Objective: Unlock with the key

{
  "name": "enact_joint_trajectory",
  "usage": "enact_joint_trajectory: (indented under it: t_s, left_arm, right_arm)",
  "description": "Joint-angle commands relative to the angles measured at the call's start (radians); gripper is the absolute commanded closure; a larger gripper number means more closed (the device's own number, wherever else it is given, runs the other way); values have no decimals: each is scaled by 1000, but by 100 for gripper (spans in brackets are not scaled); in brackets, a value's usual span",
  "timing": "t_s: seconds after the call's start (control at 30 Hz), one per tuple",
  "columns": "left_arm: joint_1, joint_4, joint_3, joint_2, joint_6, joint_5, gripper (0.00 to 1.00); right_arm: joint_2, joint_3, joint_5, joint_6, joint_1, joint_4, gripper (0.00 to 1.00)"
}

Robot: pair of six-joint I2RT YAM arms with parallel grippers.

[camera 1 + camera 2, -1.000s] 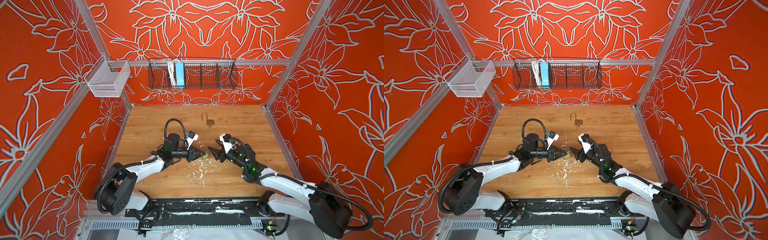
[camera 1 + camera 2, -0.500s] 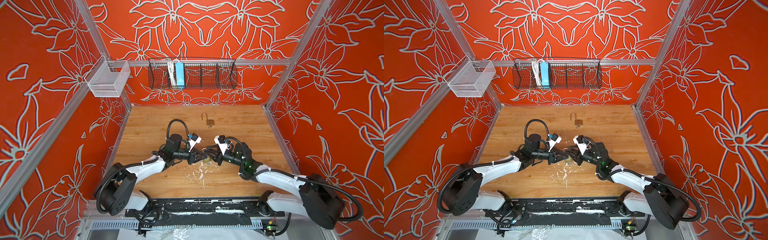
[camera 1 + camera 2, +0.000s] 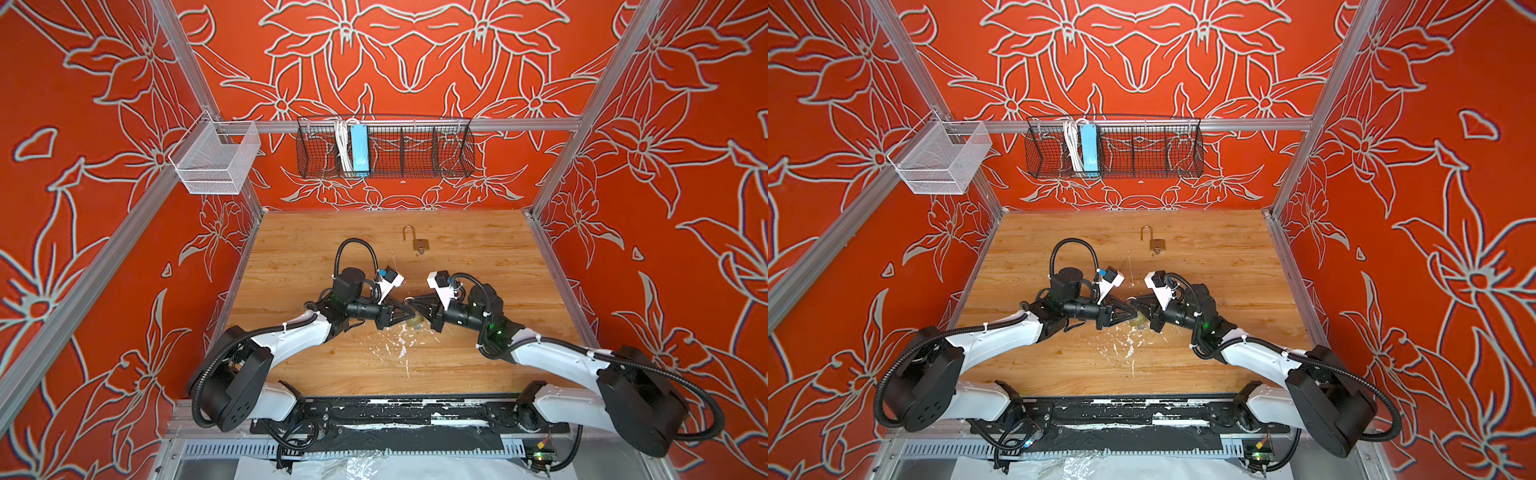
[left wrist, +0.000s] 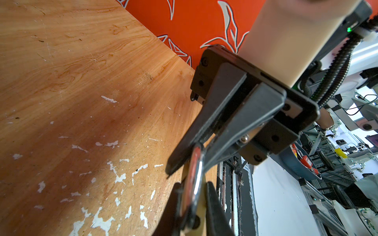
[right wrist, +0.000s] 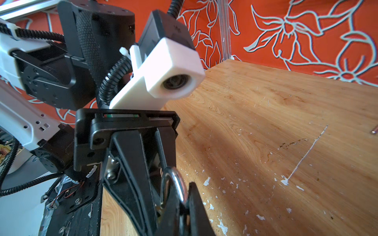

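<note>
The right gripper (image 5: 182,203) is pressed together on the steel shackle (image 5: 177,180), whose loop stands up out of its fingertips. Directly opposite, tip to tip with it, the left gripper (image 4: 193,205) pinches the same padlock (image 3: 415,321), its fingers (image 4: 213,206) flanking the lower run of the shackle where it meets the brass body. In both top views the two meet at the middle of the table (image 3: 316,257), the left arm reaching in from the left and the right arm from the right, equally close, with the lock bridging them.

The lock's long axis runs across that line of approach. The shackle loop shows on the far side of the fingertips and the brass body on the near side, though the top views do not separate far from raised. The keyhole end would then point toward the near side or downward, away from both wrists, so a key likely has to come in along that axis from there. No key can be made out; a small grey speck just near of the body is too small to name.

A second padlock (image 3: 419,244) lies flat well beyond the grippers, toward the far wall, its shackle swung open.
</note>
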Motion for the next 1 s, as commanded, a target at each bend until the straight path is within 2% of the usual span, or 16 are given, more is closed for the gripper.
enact_joint_trajectory:
  t_s: [0.0, 0.03, 0.1, 0.23, 0.53, 0.63, 0.77, 0.9, 0.97]
  left_arm:
    - [-7, 21, 44, 5, 15, 13, 87]
    - [-6, 18, 46, 7, 18, 13, 75]
    - [-6, 21, 46, 14, 17, 14, 61]
    - [-12, 29, 52, 36, 12, 17, 51]
    - [-58, 59, 60, 93, 1, -59, 46]
    - [-66, 43, 51, 82, -1, -195, 47]
    - [-66, -58, 64, 59, -29, -443, 47]
    - [-66, -86, 74, 61, -58, -521, 47]
    - [-66, -83, 74, 68, -61, -523, 47]
  right_arm:
    - [-39, -2, 57, -4, -5, 16, 100]
    - [-49, -10, 74, -1, -6, 20, 100]
    - [-70, -28, 109, 4, -6, 34, 100]
    - [-119, -54, 157, 8, -6, 42, 100]
    - [-153, -83, 195, 17, -8, 67, 100]
    - [-158, -79, 187, 12, -8, 56, 100]
    - [-160, -83, 191, 14, -9, 61, 100]
    - [-153, -82, 183, 17, -11, 65, 100]
    - [-150, -79, 174, 20, -11, 67, 100]
